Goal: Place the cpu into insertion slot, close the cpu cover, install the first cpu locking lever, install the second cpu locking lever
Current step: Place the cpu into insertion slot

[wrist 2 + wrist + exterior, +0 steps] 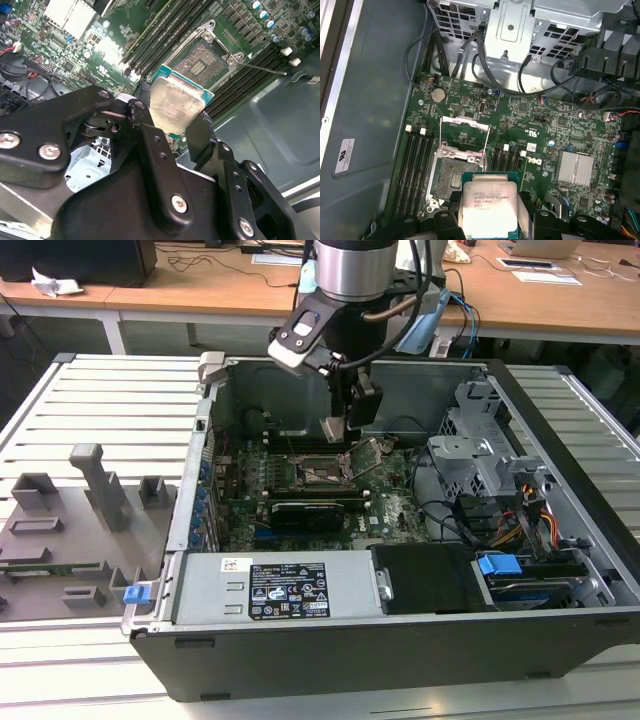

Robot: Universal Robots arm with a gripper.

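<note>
Gripper [345,425] clamped on cpu [332,430] above the open slot [322,472], mid-frame. Case [400,640] sits on a slatted grey table [110,390], with wooden desks [560,300] along the top.

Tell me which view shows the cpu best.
The first wrist view: the cpu faces the camera squarely, silver side showing, clamped in the gripper. The second wrist view shows it slanted, partly behind the gripper. The exterior view shows it small, beneath the gripper.
</note>
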